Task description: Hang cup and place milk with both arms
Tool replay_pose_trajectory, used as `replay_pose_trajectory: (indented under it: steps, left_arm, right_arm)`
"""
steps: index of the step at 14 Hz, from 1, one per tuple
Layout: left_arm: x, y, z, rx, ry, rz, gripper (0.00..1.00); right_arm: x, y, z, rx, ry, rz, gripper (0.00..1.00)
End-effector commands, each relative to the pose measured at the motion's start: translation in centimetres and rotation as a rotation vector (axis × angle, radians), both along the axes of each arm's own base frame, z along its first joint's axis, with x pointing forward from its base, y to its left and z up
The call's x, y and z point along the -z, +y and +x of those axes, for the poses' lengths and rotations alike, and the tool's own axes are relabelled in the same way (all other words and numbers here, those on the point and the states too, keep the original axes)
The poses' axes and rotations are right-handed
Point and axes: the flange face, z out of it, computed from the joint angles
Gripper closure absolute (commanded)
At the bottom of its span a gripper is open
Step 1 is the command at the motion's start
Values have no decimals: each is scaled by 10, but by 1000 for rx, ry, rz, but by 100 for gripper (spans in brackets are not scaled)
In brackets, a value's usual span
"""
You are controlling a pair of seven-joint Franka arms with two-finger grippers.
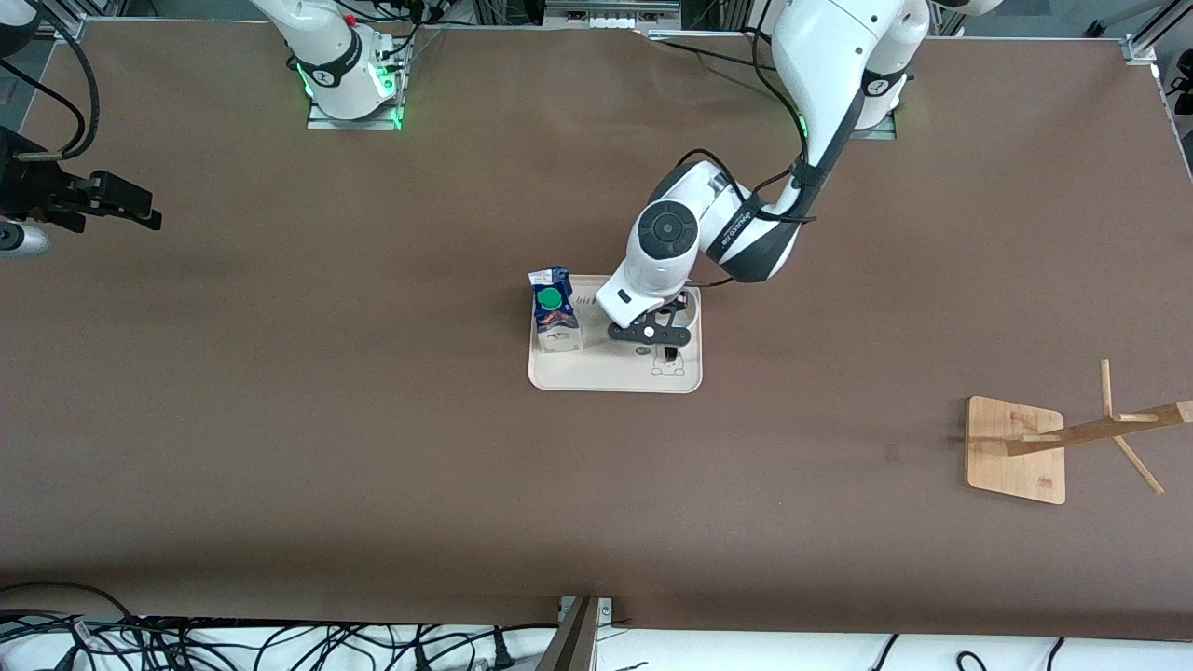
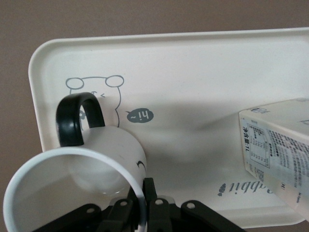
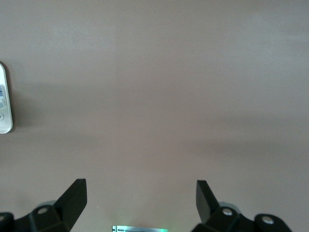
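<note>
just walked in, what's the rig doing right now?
The left hand has shut on the rim of the cup, which sits on the cream tray beside the milk carton. The right hand waits open over bare table at its own end. The wooden rack stands unused toward the left arm's end, nearer the front camera than the tray.

So there's a tray (image 1: 615, 377) mid-bench (image 1: 373, 447), and the milk (image 1: 554, 312) stands on it at the end toward the right arm. The cup (image 2: 72, 193) sits on the same tray beside the milk, toward the left arm's end. A rack (image 1: 1021, 449) stands well apart, at the left arm's end, nearer the front camera than the tray.
</note>
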Motion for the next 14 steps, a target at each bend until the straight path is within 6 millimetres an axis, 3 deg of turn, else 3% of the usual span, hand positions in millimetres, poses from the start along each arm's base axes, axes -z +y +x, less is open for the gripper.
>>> replay_pose_trajectory:
  steps: [1, 4, 7, 9, 11, 14]
  left_arm:
    - [-2, 2, 6, 15, -13, 14, 100]
    - [-19, 9, 14, 0, -34, 11, 100]
    - [-66, 12, 27, -15, -80, -11, 100]
    - [-112, 35, 40, -50, -99, -5, 100]
    - [-162, 57, 39, -69, -93, 12, 100]
    - [-227, 115, 42, -4, -103, 99, 100]
  right_arm:
    - [-5, 0, 1, 5, 6, 1, 0]
    - [-5, 0, 1, 5, 4, 1, 0]
    - [-5, 0, 1, 5, 4, 1, 0]
    - [-5, 1, 1, 8, 6, 2, 0]
    - [-5, 1, 1, 8, 6, 2, 0]
    - [-6, 9, 1, -11, 4, 2, 0]
